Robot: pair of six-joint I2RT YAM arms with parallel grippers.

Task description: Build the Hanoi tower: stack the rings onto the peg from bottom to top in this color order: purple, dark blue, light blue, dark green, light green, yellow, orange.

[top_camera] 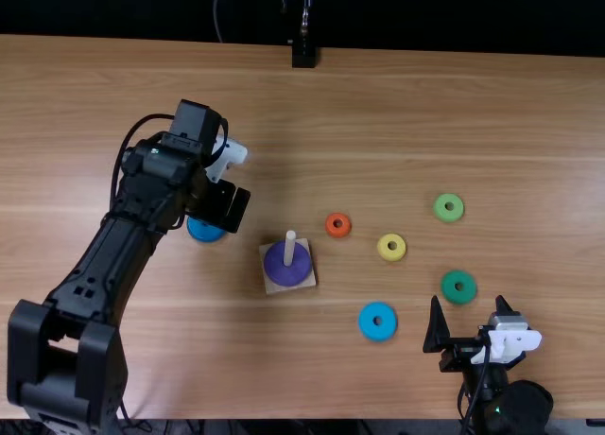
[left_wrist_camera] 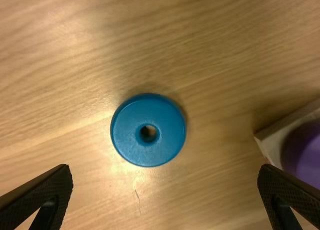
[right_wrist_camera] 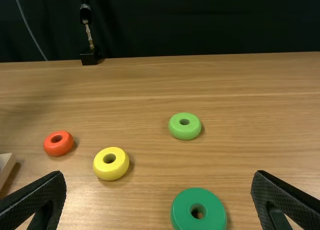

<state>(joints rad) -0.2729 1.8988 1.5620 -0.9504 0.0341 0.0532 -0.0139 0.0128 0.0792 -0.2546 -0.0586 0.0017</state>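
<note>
My left gripper (top_camera: 219, 206) hangs over the dark blue ring (top_camera: 204, 231), partly covering it. In the left wrist view the dark blue ring (left_wrist_camera: 148, 130) lies flat on the table, beyond the wide-apart fingers of the left gripper (left_wrist_camera: 165, 177). The purple ring (top_camera: 287, 265) sits around the peg (top_camera: 289, 248) on its square wooden base. My right gripper (top_camera: 470, 333) stands open near the table's front edge; in its wrist view, the dark green ring shows between the fingers of the right gripper (right_wrist_camera: 158, 182).
Loose on the table lie the orange ring (top_camera: 337, 225), yellow ring (top_camera: 391, 247), light green ring (top_camera: 448, 207), dark green ring (top_camera: 458, 287) and light blue ring (top_camera: 377, 321). A black stand (top_camera: 303, 55) is at the far edge.
</note>
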